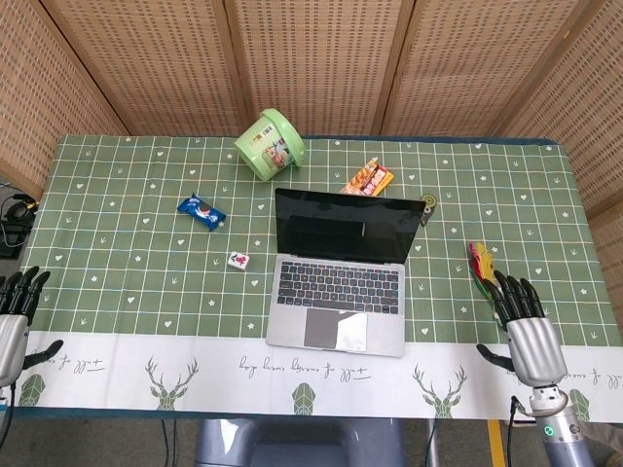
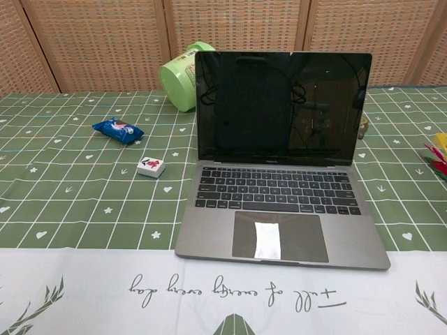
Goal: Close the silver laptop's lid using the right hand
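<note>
The silver laptop (image 1: 341, 282) sits open near the middle of the table, its base close to the white front band of the cloth and its dark screen (image 2: 282, 107) standing nearly upright, facing me. My right hand (image 1: 531, 331) hovers over the front right corner of the table, well apart from the laptop, fingers spread and holding nothing; the chest view does not show it at all. My left hand (image 1: 14, 321) hovers at the far left edge, also empty with fingers apart, and it has no part in this. To do the step well, I judge that I should bring the right hand up and over to the lid's top edge, lay the fingers flat behind it, and pull it toward me and down in an even arc, pressing near the middle of the edge so the base does not twist or slide on the cloth. Between my hand and the laptop lies a bundle of coloured strips (image 1: 481, 268), which I should lift over. Behind the screen are an orange snack packet (image 1: 367, 179) and a green tub (image 1: 270, 144) on its side; reaching too deep could knock the packet. A blue wrapper (image 1: 201, 210) and a small white tile (image 1: 238, 260) lie to the left, out of my path.
</note>
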Robot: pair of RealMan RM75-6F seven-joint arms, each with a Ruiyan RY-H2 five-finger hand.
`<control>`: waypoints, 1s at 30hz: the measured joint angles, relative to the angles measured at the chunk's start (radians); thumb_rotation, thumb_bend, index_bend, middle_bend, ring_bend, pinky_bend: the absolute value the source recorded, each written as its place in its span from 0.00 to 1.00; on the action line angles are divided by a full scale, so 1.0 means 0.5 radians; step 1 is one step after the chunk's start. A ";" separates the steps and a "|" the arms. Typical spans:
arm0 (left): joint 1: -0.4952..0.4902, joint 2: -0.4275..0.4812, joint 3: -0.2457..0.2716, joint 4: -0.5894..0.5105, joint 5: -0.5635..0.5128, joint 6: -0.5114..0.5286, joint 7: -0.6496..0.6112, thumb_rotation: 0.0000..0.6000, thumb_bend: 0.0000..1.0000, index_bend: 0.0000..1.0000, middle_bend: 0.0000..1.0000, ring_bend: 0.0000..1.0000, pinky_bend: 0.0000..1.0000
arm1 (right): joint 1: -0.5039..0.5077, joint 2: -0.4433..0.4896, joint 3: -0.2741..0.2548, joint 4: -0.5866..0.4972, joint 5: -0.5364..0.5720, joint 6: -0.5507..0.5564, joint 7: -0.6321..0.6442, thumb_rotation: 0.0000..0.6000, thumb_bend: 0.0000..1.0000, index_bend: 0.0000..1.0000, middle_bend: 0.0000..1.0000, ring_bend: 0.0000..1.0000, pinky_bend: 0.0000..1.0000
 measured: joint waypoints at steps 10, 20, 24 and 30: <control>0.001 -0.003 -0.004 -0.002 0.002 0.009 0.015 1.00 0.00 0.00 0.00 0.00 0.00 | 0.061 0.039 0.028 -0.119 0.067 -0.125 0.376 1.00 0.26 0.00 0.00 0.00 0.00; -0.010 -0.007 -0.010 0.016 -0.017 -0.020 0.004 1.00 0.00 0.00 0.00 0.00 0.00 | 0.236 0.155 0.227 -0.388 0.351 -0.463 1.064 1.00 0.41 0.02 0.00 0.00 0.00; -0.014 -0.008 -0.020 0.025 -0.030 -0.022 -0.003 1.00 0.00 0.00 0.00 0.00 0.00 | 0.333 0.223 0.340 -0.478 0.508 -0.700 1.431 1.00 0.42 0.02 0.00 0.00 0.00; -0.017 -0.009 -0.032 0.030 -0.041 -0.017 -0.001 1.00 0.00 0.00 0.00 0.00 0.00 | 0.519 0.279 0.505 -0.484 0.748 -1.130 1.876 1.00 0.42 0.01 0.00 0.00 0.00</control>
